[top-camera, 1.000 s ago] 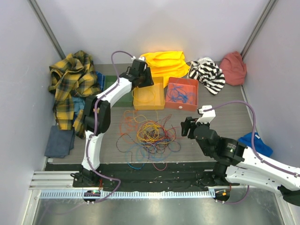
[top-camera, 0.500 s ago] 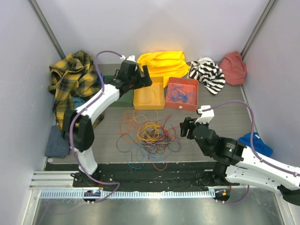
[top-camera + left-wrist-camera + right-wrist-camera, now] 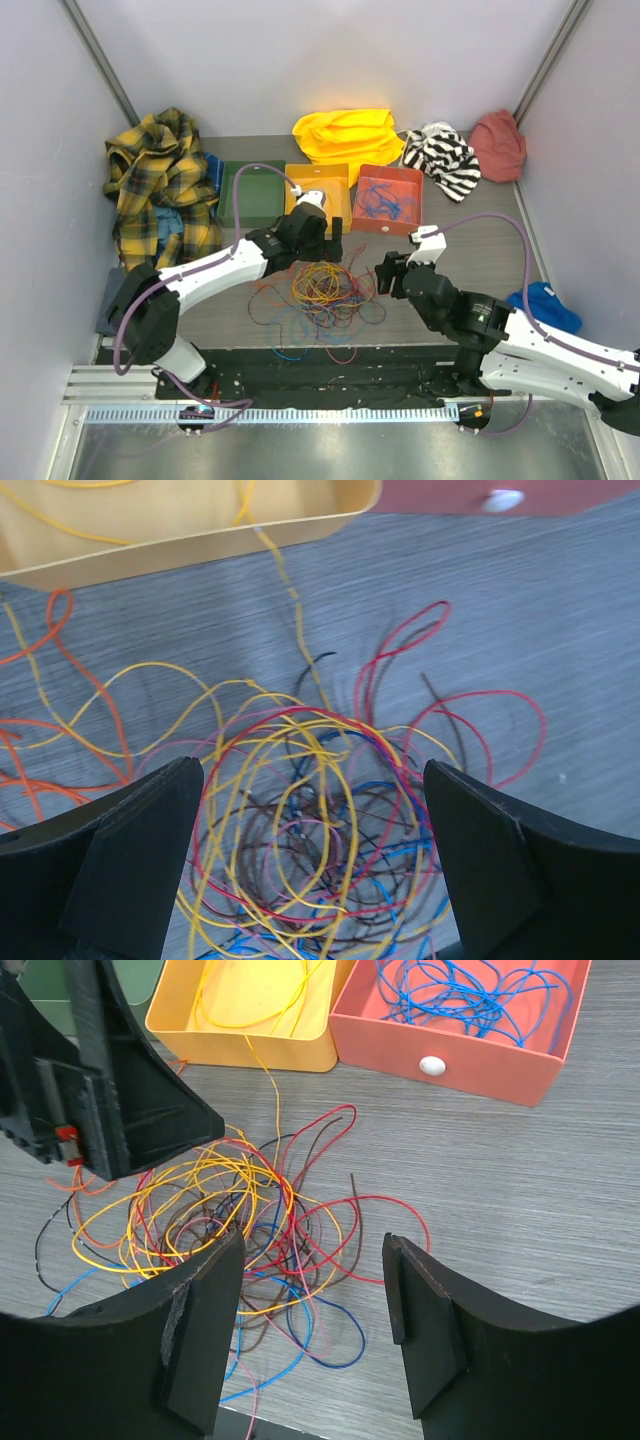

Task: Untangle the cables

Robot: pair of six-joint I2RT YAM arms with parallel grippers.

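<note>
The cables [image 3: 322, 288] lie in a loose tangle of yellow, red, blue, brown and orange loops on the grey table. My left gripper [image 3: 327, 243] hangs over the tangle's far side, open, with the cables [image 3: 300, 780] showing between its fingers and nothing held. The left gripper [image 3: 312, 820] is above the wires, not touching them. My right gripper [image 3: 386, 272] stands open at the tangle's right side. In its own view the right gripper [image 3: 312, 1260] frames the tangle's near right edge [image 3: 300, 1260]. One yellow cable [image 3: 272, 1080] runs from the yellow box to the tangle.
A yellow box [image 3: 340, 178] holds yellow wire, a red box [image 3: 385, 228] holds blue wires [image 3: 470, 995], and a green box [image 3: 245, 185] stands to their left. Clothes ring the table: plaid shirt [image 3: 160, 170], yellow cloth [image 3: 345, 130], striped cloth [image 3: 445, 155], blue cloth [image 3: 545, 305].
My left arm has swung from over the yellow box at the back down to the tangle. The right gripper has edged a little left toward the cables.
</note>
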